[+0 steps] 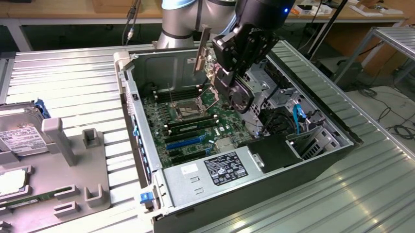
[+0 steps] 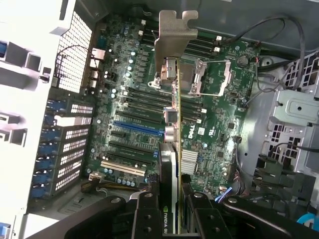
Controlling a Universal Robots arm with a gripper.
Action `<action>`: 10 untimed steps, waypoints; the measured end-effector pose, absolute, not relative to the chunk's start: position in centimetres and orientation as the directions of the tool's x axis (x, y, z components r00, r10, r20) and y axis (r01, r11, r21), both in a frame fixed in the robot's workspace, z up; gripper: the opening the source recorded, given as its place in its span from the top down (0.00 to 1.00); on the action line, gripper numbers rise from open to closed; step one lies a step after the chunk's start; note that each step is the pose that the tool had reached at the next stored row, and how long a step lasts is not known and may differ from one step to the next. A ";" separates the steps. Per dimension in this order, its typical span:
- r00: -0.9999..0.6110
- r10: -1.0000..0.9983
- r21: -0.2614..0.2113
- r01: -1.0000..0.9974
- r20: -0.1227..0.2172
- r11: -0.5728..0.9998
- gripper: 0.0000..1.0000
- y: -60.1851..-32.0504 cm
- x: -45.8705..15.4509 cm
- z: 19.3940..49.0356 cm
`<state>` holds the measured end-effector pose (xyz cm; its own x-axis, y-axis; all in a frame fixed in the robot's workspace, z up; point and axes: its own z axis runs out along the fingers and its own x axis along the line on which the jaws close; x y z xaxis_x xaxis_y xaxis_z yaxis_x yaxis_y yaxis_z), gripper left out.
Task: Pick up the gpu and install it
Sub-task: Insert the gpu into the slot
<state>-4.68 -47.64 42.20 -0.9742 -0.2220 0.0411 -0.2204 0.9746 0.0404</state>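
My gripper [image 1: 219,73] hangs over the open computer case [image 1: 137,116] and is shut on the gpu [image 1: 209,57]. In the wrist view the gpu [image 2: 175,124] appears edge-on, its silver bracket [image 2: 174,35] at the far end and its black face pinched between my fingers [image 2: 149,214]. The card is held above the green motherboard [image 2: 124,94], apart from it. A blue slot [image 2: 137,127] lies on the board just beside the card's line, and the same blue slot [image 1: 184,141] shows in the exterior view.
A power supply [image 1: 217,167] fills the case's near corner, with drive cages and cables [image 1: 292,116] on the exterior view's right. A silver hard drive [image 1: 19,138], a grey fixture [image 1: 81,165] and a narrow green stick [image 1: 32,199] lie on the exterior view's left.
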 end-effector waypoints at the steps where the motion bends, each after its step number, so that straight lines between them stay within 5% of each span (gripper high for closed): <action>1: -0.972 -0.230 0.040 -0.229 0.041 0.973 0.73 -47.6 -4.7 42.2; 10: -0.959 -0.280 0.040 -0.278 0.041 0.960 0.73 -47.6 -4.7 42.2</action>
<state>-4.68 -47.64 42.20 -0.9591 -0.2799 0.0411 -0.2783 0.9596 0.0404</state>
